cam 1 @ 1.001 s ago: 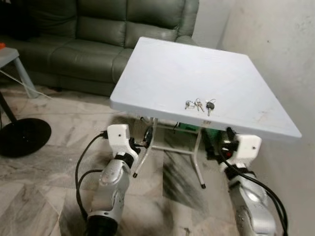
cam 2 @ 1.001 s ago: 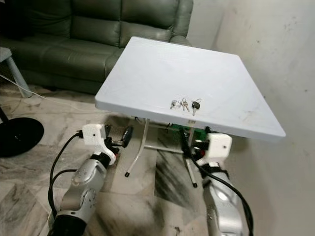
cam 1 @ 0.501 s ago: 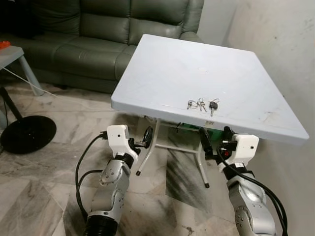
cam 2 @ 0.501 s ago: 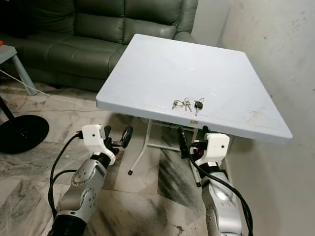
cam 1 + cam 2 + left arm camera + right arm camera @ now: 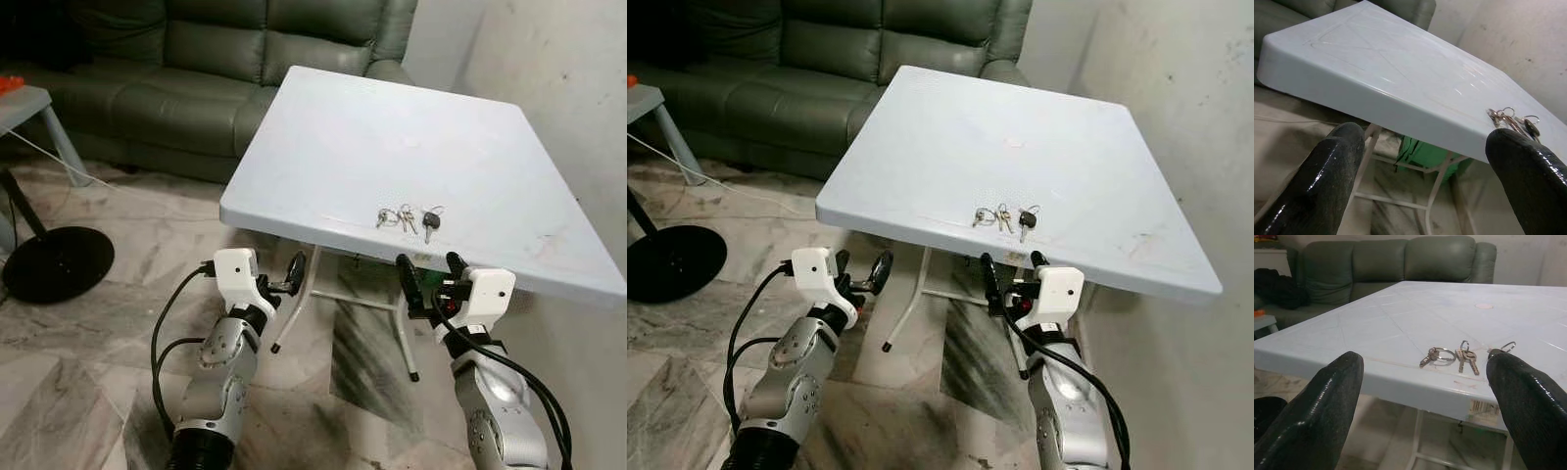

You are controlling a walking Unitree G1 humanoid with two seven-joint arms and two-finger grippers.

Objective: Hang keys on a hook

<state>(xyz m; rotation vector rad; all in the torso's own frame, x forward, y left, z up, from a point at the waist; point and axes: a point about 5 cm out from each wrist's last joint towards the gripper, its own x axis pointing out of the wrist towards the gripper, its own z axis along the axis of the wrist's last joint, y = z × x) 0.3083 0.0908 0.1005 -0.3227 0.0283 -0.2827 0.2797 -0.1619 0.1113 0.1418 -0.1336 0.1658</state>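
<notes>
Two end effectors are held in front of the bench's [image 5: 333, 137] near edge, fingers spread: the right end effector [image 5: 431, 279] just in front of the keys [image 5: 407, 218], the left end effector [image 5: 284, 277] off to the left. Those keys lie near that edge, silver ones on rings beside a black-headed one. A green sofa [image 5: 186, 78] stands behind.
</notes>
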